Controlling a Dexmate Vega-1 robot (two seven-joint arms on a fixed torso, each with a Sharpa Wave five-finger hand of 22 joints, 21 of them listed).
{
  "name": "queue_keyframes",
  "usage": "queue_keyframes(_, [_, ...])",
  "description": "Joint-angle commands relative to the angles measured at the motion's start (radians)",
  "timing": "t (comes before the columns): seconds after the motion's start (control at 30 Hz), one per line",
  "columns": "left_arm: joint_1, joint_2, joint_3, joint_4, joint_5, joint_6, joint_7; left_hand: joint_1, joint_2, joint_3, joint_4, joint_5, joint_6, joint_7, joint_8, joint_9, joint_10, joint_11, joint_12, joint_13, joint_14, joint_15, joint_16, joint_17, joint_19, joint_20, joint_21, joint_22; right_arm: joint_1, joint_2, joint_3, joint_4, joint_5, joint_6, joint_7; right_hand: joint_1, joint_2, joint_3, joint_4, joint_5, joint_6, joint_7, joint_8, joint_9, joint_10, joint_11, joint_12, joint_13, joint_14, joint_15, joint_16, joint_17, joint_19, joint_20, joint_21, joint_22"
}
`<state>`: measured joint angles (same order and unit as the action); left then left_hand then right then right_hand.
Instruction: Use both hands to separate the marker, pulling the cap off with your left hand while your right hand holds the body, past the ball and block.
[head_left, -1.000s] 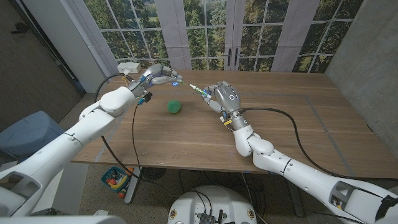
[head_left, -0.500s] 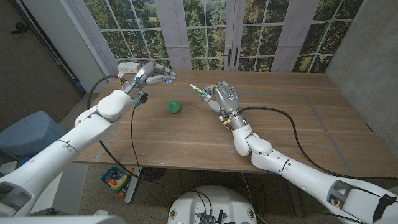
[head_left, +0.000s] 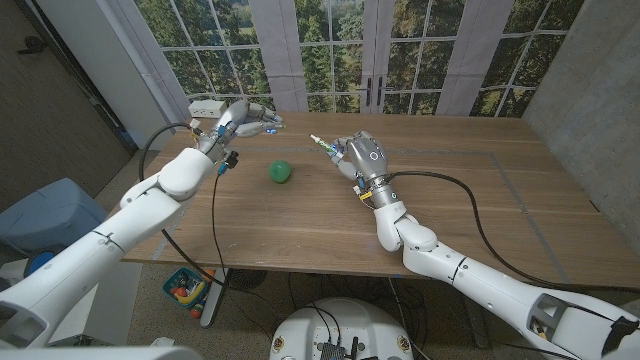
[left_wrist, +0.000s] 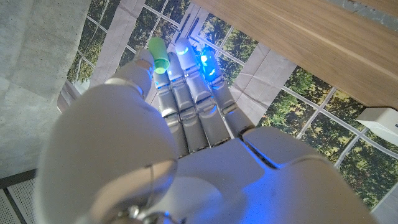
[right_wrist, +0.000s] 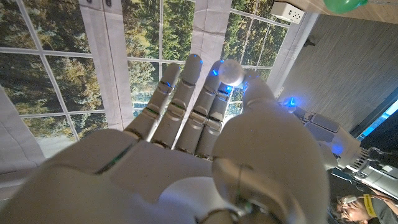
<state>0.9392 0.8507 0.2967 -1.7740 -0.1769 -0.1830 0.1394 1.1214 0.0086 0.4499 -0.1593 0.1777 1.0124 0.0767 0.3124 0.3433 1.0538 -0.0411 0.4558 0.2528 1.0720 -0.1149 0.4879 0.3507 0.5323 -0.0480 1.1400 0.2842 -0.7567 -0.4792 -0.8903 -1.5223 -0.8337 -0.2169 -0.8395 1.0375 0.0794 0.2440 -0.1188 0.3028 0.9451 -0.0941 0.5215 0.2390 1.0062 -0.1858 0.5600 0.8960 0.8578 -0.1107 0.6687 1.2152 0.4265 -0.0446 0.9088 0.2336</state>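
Note:
My right hand (head_left: 362, 157) is raised over the table's middle and grips the marker body (head_left: 320, 146), whose bare tip sticks out toward the left. The body's white rear end (right_wrist: 231, 71) shows between thumb and fingers in the right wrist view. Over the table's far left my left hand (head_left: 243, 118) pinches the green cap (left_wrist: 159, 55) between thumb and fingers, well apart from the marker tip. A green ball (head_left: 281, 171) lies on the table (head_left: 300, 220) between the two hands and nearer to me; the ball (right_wrist: 341, 5) also appears in the right wrist view.
A white power strip (head_left: 208, 106) sits at the table's far left corner, just behind my left hand. Windows line the wall behind the table. Black cables trail from both arms across the table.
My left hand has drawn back and to the left with the cap, widening the gap to the marker tip. The right hand has barely shifted.

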Motion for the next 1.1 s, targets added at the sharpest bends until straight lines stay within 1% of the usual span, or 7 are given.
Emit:
queue_keyframes(0.03, [0.024, 0.013, 0.011, -0.066, 0.095, 0.051, 0.042, 0.073, 0.078, 0.002, -0.005, 0.004, -0.004, 0.0, -0.005, 0.006, 0.112, -0.122, -0.001, 0.009, 0.059, -0.121, -0.004, 0.004, -0.009, -0.136, 0.007, 0.0, -0.031, -0.01, 0.021, -0.049, 0.031, -0.05, 0.034, 0.032, 0.031, -0.003, -0.001, 0.004, 0.02, -0.019, 0.0, 0.115, 0.019, -0.02, -0.007, 0.0, 0.012, -0.115, -0.002, 0.002, -0.006, -0.149, 0.008, 0.001])
queue_keyframes(0.2, [0.039, 0.015, 0.016, -0.102, 0.155, 0.093, 0.079, 0.072, 0.077, 0.001, -0.006, 0.004, -0.005, -0.006, -0.009, 0.005, 0.106, -0.132, -0.004, 0.009, 0.057, -0.122, -0.006, 0.009, -0.012, -0.137, 0.012, -0.005, -0.046, -0.02, 0.029, -0.078, 0.042, -0.064, 0.06, 0.035, 0.032, -0.004, -0.002, 0.002, 0.02, -0.016, -0.002, 0.111, 0.02, -0.02, -0.01, 0.0, 0.012, -0.115, -0.004, 0.002, -0.007, -0.148, 0.013, -0.002])
queue_keyframes(0.43, [0.043, 0.017, 0.041, -0.136, 0.227, 0.155, 0.095, 0.065, 0.08, -0.002, -0.002, 0.004, -0.007, -0.012, -0.016, 0.003, 0.101, -0.147, -0.008, 0.009, 0.052, -0.121, -0.01, 0.015, -0.018, -0.136, 0.019, -0.013, -0.07, -0.041, 0.035, -0.129, 0.033, -0.096, 0.099, 0.04, 0.035, -0.004, -0.004, 0.0, 0.022, -0.012, -0.004, 0.106, 0.022, -0.02, -0.013, 0.0, 0.015, -0.115, -0.004, 0.002, -0.012, -0.143, 0.018, -0.005])
queue_keyframes(0.57, [0.043, 0.019, 0.047, -0.144, 0.239, 0.175, 0.09, 0.064, 0.078, -0.004, -0.002, 0.004, -0.003, -0.009, -0.016, 0.002, 0.1, -0.147, -0.009, 0.009, 0.052, -0.123, -0.01, 0.018, -0.02, -0.137, 0.021, -0.015, -0.081, -0.049, 0.04, -0.148, 0.029, -0.104, 0.109, 0.043, 0.04, -0.003, -0.005, -0.004, 0.016, -0.011, -0.009, 0.102, 0.021, -0.02, -0.017, 0.0, 0.017, -0.115, -0.005, 0.002, -0.015, -0.142, 0.024, -0.007])
queue_keyframes(0.73, [0.048, 0.023, 0.061, -0.167, 0.286, 0.222, 0.103, 0.058, 0.077, -0.008, -0.001, 0.004, 0.001, -0.019, -0.02, 0.001, 0.101, -0.158, -0.012, 0.006, 0.048, -0.122, -0.014, 0.022, -0.026, -0.139, 0.026, -0.021, -0.099, -0.068, 0.046, -0.174, 0.022, -0.107, 0.118, 0.047, 0.043, -0.002, -0.007, -0.007, 0.016, -0.01, -0.012, 0.098, 0.021, -0.02, -0.02, 0.001, 0.019, -0.115, -0.006, 0.002, -0.017, -0.141, 0.029, -0.01])
queue_keyframes(0.8, [0.05, 0.025, 0.065, -0.175, 0.301, 0.239, 0.107, 0.056, 0.079, -0.009, 0.001, 0.005, 0.003, -0.018, -0.021, 0.0, 0.102, -0.159, -0.013, 0.006, 0.048, -0.122, -0.015, 0.024, -0.028, -0.139, 0.028, -0.023, -0.103, -0.073, 0.046, -0.182, 0.017, -0.112, 0.128, 0.049, 0.044, -0.002, -0.008, -0.008, 0.017, -0.009, -0.012, 0.097, 0.022, -0.02, -0.022, -0.001, 0.019, -0.115, -0.007, 0.002, -0.019, -0.141, 0.031, -0.011])
queue_keyframes(1.1, [0.06, 0.029, 0.086, -0.202, 0.36, 0.299, 0.123, 0.048, 0.078, -0.013, 0.002, 0.005, 0.009, -0.027, -0.024, -0.002, 0.106, -0.162, -0.015, 0.002, 0.044, -0.122, -0.019, 0.029, -0.041, -0.141, 0.031, -0.029, -0.129, -0.079, 0.058, -0.21, 0.043, -0.112, 0.175, 0.055, 0.044, -0.001, -0.011, -0.013, 0.023, -0.007, -0.013, 0.091, 0.029, -0.02, -0.025, -0.004, 0.021, -0.115, -0.008, 0.002, -0.02, -0.14, 0.039, -0.014])
